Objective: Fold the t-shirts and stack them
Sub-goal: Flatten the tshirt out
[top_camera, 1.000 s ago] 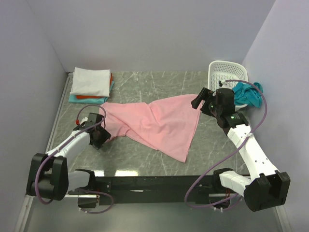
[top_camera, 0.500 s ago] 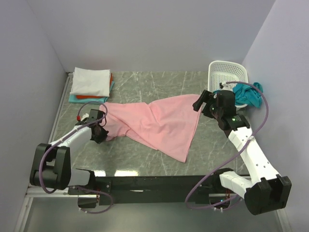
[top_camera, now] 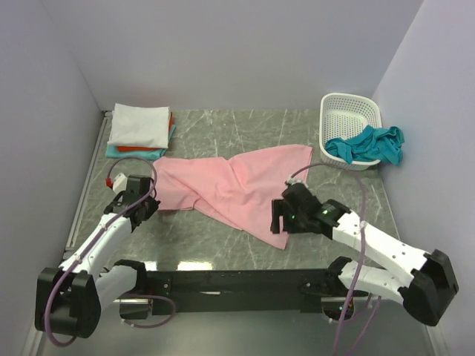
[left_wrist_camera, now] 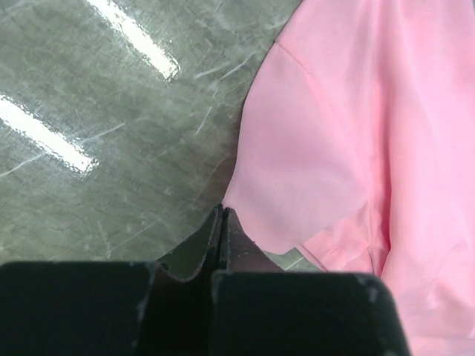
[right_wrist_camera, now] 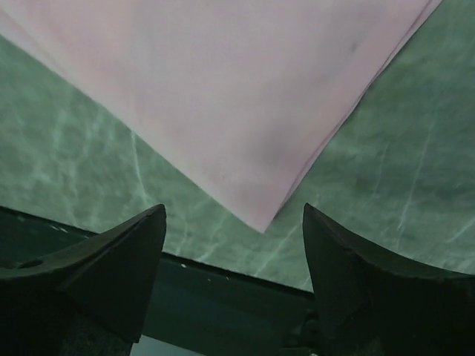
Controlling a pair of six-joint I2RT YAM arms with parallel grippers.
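Note:
The pink t-shirt (top_camera: 230,189) lies spread and rumpled across the middle of the table. My left gripper (top_camera: 151,209) is at its left sleeve. In the left wrist view the left gripper (left_wrist_camera: 223,211) is shut, its tips pinched right at the corner of the pink sleeve (left_wrist_camera: 297,170). My right gripper (top_camera: 278,219) hovers over the shirt's near hem corner. In the right wrist view the right gripper (right_wrist_camera: 232,213) is open, and the hem corner (right_wrist_camera: 261,215) lies between its fingers without touching them. A folded stack sits at the back left: white (top_camera: 139,124) on top, orange-red (top_camera: 134,149) and teal (top_camera: 117,152) beneath.
A white lattice basket (top_camera: 347,110) stands at the back right with a teal garment (top_camera: 369,144) draped over its front rim. The black mounting rail (top_camera: 237,282) runs along the near table edge, just below the right gripper. Walls close in on the left, back and right.
The right arm swung from the shirt's far right corner by the basket down to its near hem corner. The left gripper shut at the sleeve and drew slightly leftward.

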